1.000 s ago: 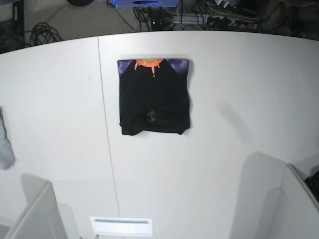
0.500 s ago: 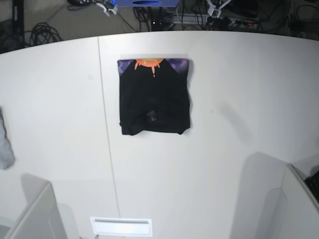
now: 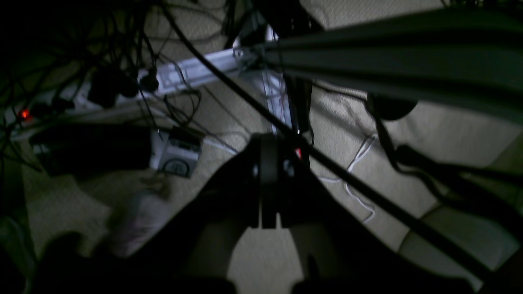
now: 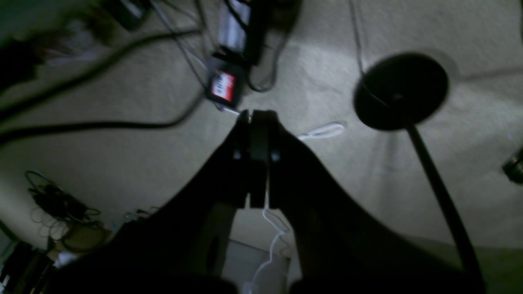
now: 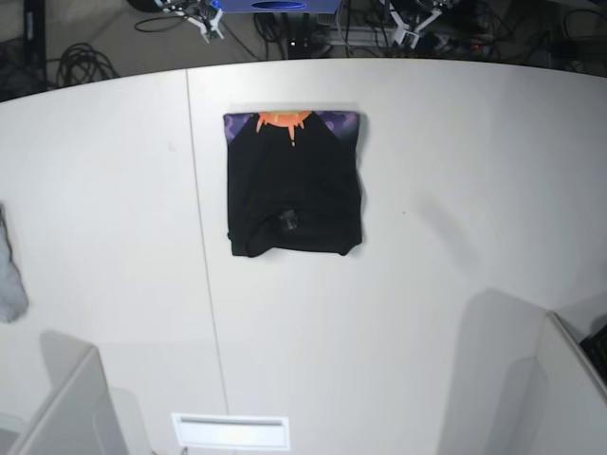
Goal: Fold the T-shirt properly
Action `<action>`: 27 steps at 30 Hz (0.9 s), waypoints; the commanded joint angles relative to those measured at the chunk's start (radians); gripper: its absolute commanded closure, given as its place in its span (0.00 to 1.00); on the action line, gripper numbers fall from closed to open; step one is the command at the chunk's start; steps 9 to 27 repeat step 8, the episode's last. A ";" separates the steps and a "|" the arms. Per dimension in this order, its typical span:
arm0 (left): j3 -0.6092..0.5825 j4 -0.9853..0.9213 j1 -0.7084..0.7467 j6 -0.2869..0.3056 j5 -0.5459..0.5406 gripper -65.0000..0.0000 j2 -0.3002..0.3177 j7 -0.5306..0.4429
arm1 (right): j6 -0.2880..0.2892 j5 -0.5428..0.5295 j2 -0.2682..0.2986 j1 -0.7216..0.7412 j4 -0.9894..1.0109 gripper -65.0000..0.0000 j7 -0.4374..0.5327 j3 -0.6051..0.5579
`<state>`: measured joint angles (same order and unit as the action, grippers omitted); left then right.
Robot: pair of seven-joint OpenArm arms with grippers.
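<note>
Both tools have lowered past the table's far edge; T-shirt [image 5: 293,185] folded.

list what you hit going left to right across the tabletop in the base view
grey cloth at the left edge → table seam → folded black T-shirt with its orange and purple print showing along the far edge → bare white table

Wide white table [image 5: 427,190], curved far edge, thin seam running front to back left of centre; on it, a black cloth T-shirt [image 5: 294,194] folded into a flat rectangle just right of the seam, orange and purple print showing along its far edge; a small grey cloth [image 5: 9,280] at the table's left edge, well apart from the T-shirt.
</note>
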<state>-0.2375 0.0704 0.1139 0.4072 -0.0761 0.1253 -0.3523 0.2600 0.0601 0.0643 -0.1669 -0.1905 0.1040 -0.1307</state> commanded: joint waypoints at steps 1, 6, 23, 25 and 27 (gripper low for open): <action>-0.003 -0.001 0.008 0.006 0.002 1.00 0.006 -0.006 | 0.003 0.004 0.007 -0.009 0.000 1.00 -0.003 0.004; -0.001 0.006 0.002 0.006 0.002 1.00 0.007 -0.006 | 0.003 0.004 -0.011 -0.010 0.000 1.00 -0.003 0.004; -0.001 0.041 0.005 0.006 0.002 1.00 0.007 -0.006 | 0.003 0.004 -0.011 -0.010 -0.004 1.00 -0.003 0.004; -0.001 0.041 0.005 0.006 0.002 1.00 0.007 -0.006 | 0.003 0.004 -0.011 -0.010 -0.004 1.00 -0.003 0.004; -0.001 0.041 0.005 0.006 0.002 1.00 0.007 -0.006 | 0.003 0.004 -0.011 -0.010 -0.004 1.00 -0.003 0.004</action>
